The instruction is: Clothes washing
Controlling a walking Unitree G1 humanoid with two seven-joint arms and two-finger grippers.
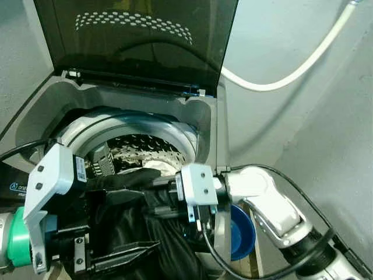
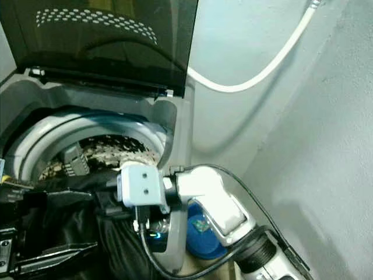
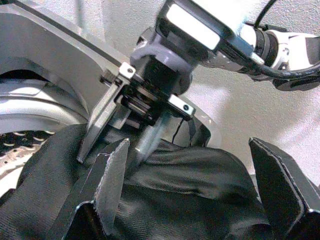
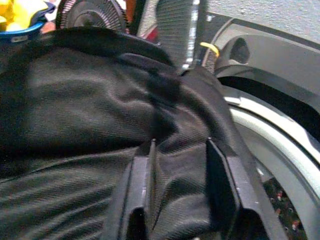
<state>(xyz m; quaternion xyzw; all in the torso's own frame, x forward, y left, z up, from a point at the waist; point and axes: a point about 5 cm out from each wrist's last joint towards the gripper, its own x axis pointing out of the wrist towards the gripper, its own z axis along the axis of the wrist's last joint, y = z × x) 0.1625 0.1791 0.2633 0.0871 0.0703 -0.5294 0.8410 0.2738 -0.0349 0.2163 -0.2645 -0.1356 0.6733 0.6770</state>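
Left gripper (image 3: 200, 195) sits low at the washer's front, fingers spread wide over the black garment (image 1: 125, 227) — not gripping. The garment drapes over the front rim of the top-load washer (image 1: 192, 143), lid up. Right gripper (image 4: 182, 165) is open at a garment fold — not clamped.

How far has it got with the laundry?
Done: the washer lid stands open and some laundry lies in the drum. In hand: nothing; the right gripper is open at a black garment at the rim, the left gripper open beside it. Left: dropping it in and closing the lid.
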